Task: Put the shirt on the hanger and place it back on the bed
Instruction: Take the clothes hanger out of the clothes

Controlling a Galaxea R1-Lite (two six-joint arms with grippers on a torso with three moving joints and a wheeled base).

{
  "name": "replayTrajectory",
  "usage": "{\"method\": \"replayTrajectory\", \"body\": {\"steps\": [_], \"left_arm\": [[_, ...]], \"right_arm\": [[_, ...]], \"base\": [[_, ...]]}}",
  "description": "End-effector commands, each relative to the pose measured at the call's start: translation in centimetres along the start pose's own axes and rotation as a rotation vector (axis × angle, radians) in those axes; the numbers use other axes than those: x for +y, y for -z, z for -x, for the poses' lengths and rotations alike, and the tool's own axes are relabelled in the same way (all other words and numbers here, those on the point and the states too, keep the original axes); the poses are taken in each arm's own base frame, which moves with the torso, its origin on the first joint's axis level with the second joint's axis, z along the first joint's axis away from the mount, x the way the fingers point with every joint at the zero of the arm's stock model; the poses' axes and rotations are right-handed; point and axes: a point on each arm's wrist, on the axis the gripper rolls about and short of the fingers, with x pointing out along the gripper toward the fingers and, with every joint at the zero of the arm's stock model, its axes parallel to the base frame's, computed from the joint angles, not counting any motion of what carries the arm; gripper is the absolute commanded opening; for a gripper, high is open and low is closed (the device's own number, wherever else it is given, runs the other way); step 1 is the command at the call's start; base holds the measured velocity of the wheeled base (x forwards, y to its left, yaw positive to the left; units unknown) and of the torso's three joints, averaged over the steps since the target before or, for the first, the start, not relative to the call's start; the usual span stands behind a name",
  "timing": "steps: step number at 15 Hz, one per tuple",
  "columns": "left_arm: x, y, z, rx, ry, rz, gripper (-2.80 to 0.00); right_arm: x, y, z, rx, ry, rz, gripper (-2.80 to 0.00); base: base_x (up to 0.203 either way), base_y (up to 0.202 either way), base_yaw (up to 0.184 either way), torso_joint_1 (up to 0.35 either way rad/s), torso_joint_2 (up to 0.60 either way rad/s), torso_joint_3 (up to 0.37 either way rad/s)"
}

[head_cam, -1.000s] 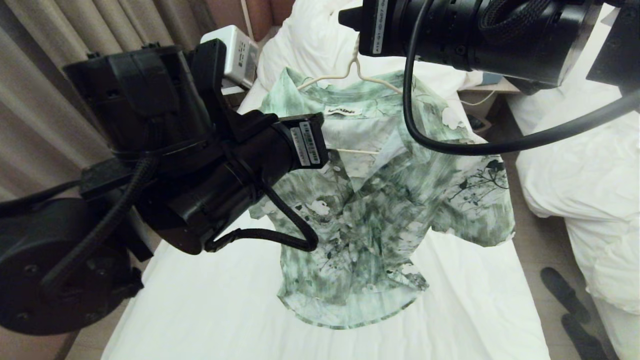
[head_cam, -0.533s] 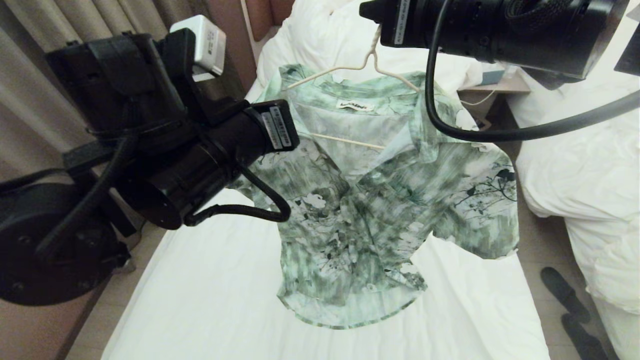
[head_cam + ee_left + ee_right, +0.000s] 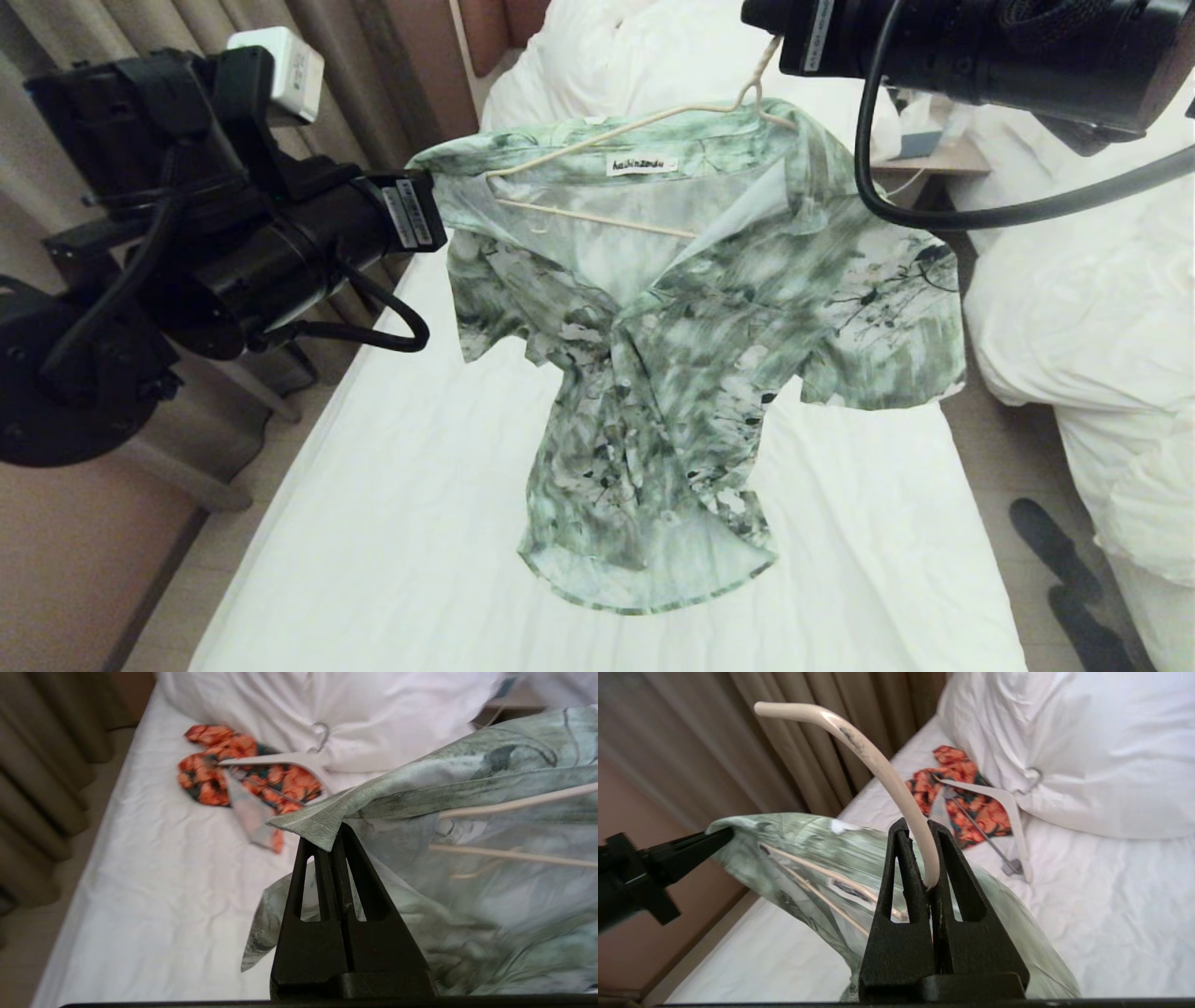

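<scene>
Both arms have swung apart since a second ago, and in the head view the shirt [image 3: 691, 345] now hangs spread wide above the bed [image 3: 392, 523], hem trailing on the sheet. Its left shoulder has been drawn outward by the left gripper [image 3: 431, 177], so the hanger [image 3: 597, 168] — thin and cream, its bar visible through the open collar — sits further inside the garment than before. I judge the shoulder is being pulled over the wire's end; the lay-down is not yet begun. A second white bed [image 3: 1092, 308] lies to the right across a narrow strip of floor, where dark slippers [image 3: 1055, 551] rest.

From the left wrist, the left gripper [image 3: 332, 835] is clenched on the shirt's [image 3: 467, 788] shoulder edge. Beyond it, near the pillow [image 3: 327, 704], lie an orange floral garment [image 3: 210, 765] and a thick white hanger [image 3: 280, 759] — they take up the head of the bed, so the set-down needs to stay clear of them.

From the right wrist, the right gripper [image 3: 924, 858] is clamped on the cream hook [image 3: 873, 760], bearing part of the load. Curtains [image 3: 808, 732] hang close behind — a possible snag.
</scene>
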Motion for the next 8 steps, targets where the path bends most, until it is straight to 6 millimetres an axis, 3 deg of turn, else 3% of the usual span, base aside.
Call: {"method": "replayTrajectory", "body": {"steps": [1, 8], "left_arm": [[0.5, 0.5, -0.8, 0.012, -0.031, -0.01, -2.8], [0.7, 1.8, -2.4, 0.044, -0.044, -0.024, -2.8]], "right_arm": [[-0.1, 0.2, -0.2, 0.006, 0.004, 0.002, -2.8], [0.0, 0.9, -0.8, 0.02, 0.002, 0.014, -2.8]], "base": [[0.0, 0.0, 0.0, 0.0, 0.0, 0.0], [0.0, 0.0, 0.0, 0.0, 0.0, 0.0]]}}
